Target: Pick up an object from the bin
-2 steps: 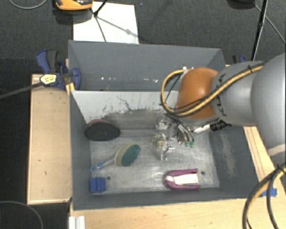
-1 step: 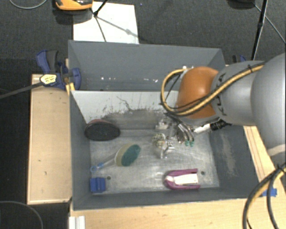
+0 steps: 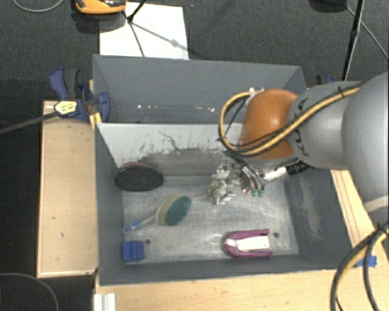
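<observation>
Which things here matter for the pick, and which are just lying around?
Job: gripper, over the floor of the grey bin; pick candidates in it: black oval disc, green-headed brush, blue block, purple and white case.
Lying about: orange and black tool and white sheet, both outside the bin.

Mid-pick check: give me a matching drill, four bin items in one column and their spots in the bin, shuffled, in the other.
Things:
1. black oval disc
2. round-headed brush with blue handle
3. small blue block
4. purple and white object

Places, as the camera view shows them:
A. bin floor's lower left corner
B. along the lower edge, right of middle
C. left side, at the foot of the back wall
D. left of middle, between the disc and the block

Pairs: 1-C, 2-D, 3-A, 4-B
</observation>
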Robot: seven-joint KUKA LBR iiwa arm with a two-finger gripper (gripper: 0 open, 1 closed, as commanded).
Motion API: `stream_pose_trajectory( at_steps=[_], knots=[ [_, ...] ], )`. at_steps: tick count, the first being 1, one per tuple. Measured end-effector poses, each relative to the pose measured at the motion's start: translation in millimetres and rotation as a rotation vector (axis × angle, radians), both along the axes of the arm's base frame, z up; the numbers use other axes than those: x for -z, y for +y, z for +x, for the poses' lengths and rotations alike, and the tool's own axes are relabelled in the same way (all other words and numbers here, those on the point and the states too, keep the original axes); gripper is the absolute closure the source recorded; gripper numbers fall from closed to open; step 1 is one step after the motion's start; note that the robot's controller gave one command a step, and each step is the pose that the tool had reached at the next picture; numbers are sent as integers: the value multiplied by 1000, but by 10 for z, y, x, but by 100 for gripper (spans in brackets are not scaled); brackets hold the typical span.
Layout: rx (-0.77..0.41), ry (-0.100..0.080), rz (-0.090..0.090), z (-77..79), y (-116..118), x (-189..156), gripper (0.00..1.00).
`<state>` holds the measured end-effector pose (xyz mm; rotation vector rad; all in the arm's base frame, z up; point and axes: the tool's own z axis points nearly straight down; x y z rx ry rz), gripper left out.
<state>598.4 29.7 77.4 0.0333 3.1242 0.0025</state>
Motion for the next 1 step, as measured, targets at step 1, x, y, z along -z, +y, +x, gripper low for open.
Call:
stream_pose_trajectory(
  at_steps=[1],
  knots=[
    [0, 6, 0, 26, 1, -819, 100]
  ],
)
